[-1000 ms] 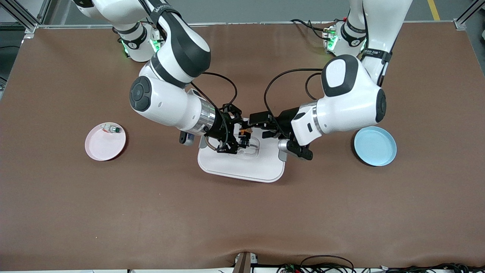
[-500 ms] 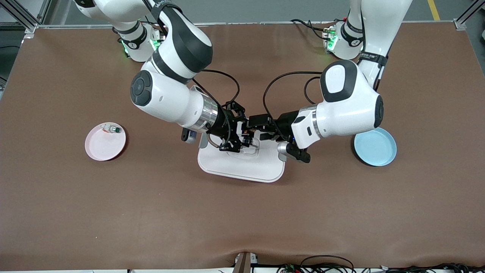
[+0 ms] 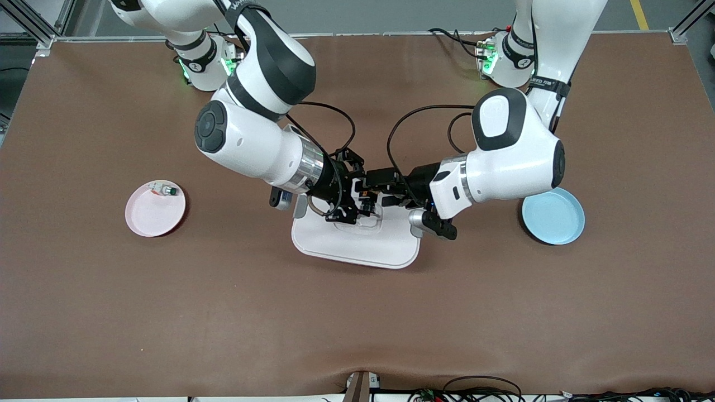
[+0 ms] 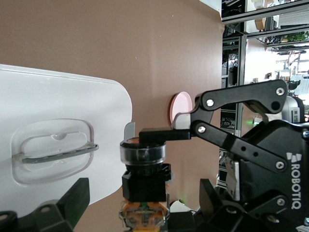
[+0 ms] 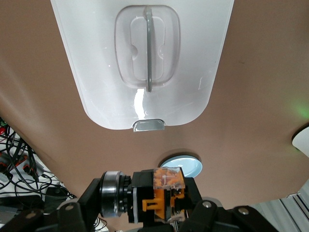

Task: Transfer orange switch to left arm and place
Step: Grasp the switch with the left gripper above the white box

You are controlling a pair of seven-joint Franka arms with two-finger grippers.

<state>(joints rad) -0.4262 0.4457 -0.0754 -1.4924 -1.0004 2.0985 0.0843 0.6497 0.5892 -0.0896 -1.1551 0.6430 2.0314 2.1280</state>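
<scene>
Over the box (image 3: 357, 245), the right gripper (image 3: 357, 202) is clamped on the switch (image 3: 366, 196), whose long axis lies between the open fingers of the left gripper (image 3: 375, 196), placing the left arm for the handover.

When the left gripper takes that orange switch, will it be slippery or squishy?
Probably rigid: the orange switch looks like blocky hard plastic. Its round ringed cap could slip or twist between fingers. It seems light, since the right gripper holds it above the box.
</scene>
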